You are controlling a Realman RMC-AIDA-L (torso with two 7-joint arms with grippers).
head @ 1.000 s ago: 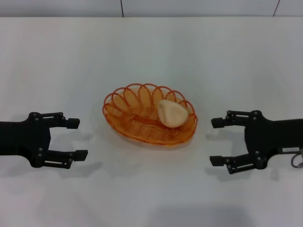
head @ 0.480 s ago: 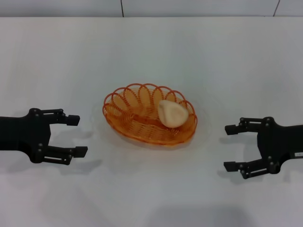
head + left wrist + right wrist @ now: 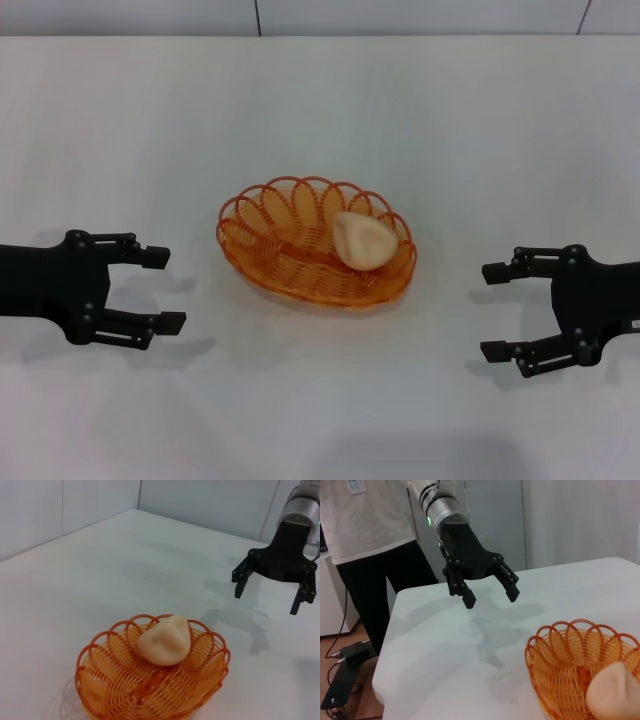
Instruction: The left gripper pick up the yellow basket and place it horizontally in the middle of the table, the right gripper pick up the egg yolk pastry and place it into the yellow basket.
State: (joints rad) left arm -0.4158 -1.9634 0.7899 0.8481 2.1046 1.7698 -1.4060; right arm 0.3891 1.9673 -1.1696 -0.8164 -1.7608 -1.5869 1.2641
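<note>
The yellow basket (image 3: 315, 245) lies in the middle of the white table (image 3: 320, 110), its long side across. The egg yolk pastry (image 3: 363, 240) rests inside it, toward its right end. Basket (image 3: 150, 685) and pastry (image 3: 164, 640) show in the left wrist view, and basket (image 3: 580, 667) and pastry (image 3: 615, 692) in the right wrist view. My left gripper (image 3: 163, 290) is open and empty, left of the basket and apart from it. My right gripper (image 3: 492, 311) is open and empty, right of the basket. Each gripper also shows in the other's wrist view: right (image 3: 270, 590), left (image 3: 490, 592).
A person in a white shirt and dark trousers (image 3: 375, 555) stands beyond the table's left end. A black device with cables (image 3: 345, 670) lies on the floor there. A tiled wall (image 3: 320, 15) runs behind the table's far edge.
My right gripper has drawn back to the right, away from the basket. My left gripper has barely moved. Basket and pastry have stayed put.
</note>
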